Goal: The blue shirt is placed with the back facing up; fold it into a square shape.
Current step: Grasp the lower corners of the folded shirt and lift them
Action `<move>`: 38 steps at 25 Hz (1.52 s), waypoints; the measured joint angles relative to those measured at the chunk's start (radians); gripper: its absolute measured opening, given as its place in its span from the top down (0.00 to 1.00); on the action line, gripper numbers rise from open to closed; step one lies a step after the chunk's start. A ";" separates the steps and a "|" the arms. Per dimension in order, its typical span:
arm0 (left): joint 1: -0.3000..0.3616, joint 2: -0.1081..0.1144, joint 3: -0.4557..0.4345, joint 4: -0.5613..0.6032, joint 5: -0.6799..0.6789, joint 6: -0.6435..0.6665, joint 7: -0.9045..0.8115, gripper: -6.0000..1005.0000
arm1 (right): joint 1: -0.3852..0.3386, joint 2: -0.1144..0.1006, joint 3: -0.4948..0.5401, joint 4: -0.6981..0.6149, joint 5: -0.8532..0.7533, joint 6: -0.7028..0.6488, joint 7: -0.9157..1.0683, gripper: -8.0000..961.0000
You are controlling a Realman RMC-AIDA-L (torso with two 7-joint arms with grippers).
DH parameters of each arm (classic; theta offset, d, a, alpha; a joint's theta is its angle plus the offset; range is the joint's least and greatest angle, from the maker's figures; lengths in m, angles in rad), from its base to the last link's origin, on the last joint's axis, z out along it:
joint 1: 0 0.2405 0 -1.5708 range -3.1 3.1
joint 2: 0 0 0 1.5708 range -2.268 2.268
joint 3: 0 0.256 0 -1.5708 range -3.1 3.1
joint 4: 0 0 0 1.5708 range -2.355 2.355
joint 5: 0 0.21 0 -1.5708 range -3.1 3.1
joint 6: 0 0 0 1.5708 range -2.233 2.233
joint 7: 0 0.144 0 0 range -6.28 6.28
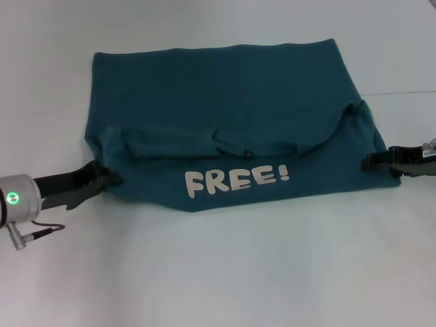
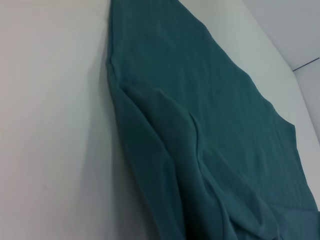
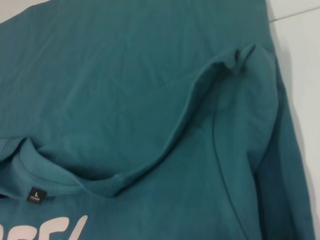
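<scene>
The blue shirt (image 1: 225, 88) lies on the white table, its near part folded back over itself. That flap shows the collar (image 1: 252, 146) and a cream "FREE!" print (image 1: 238, 180). My left gripper (image 1: 103, 180) is at the flap's left corner and touches the cloth. At the flap's right edge is my right gripper (image 1: 371, 162), low over the table. The left wrist view shows the blue shirt (image 2: 200, 100) and its creased side edge. In the right wrist view I see the blue shirt (image 3: 125, 75), the collar with a size label (image 3: 36, 194), and a folded sleeve.
The white table (image 1: 218, 272) reaches well past the shirt toward me and on both sides. A seam line (image 1: 402, 93) crosses the surface at the far right.
</scene>
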 joint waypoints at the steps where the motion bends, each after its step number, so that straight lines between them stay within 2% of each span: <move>1: 0.000 0.000 0.000 0.000 0.000 0.000 0.000 0.96 | -0.001 0.000 -0.002 -0.001 0.000 0.003 0.000 0.22; 11: -0.007 -0.002 0.000 0.001 -0.001 -0.001 -0.001 0.97 | 0.006 0.026 -0.024 0.005 0.000 0.035 -0.011 0.26; 20: -0.003 -0.002 0.000 0.001 -0.001 0.000 -0.003 0.97 | -0.002 0.027 -0.016 -0.021 0.003 0.019 -0.001 0.29; 23: -0.003 -0.002 0.000 0.001 -0.001 0.001 -0.004 0.97 | -0.005 0.026 -0.015 -0.021 0.002 0.018 0.000 0.54; 29: -0.003 -0.002 0.000 0.001 -0.001 0.003 -0.004 0.96 | -0.008 0.019 -0.013 -0.022 0.003 0.018 0.006 0.78; 34: -0.001 -0.001 -0.005 0.002 -0.001 0.011 -0.004 0.96 | -0.011 0.012 -0.013 -0.024 0.003 0.004 0.011 0.95; 38: 0.004 0.007 -0.007 0.010 0.006 0.052 -0.003 0.96 | -0.021 0.002 -0.011 -0.048 0.007 -0.056 0.015 0.95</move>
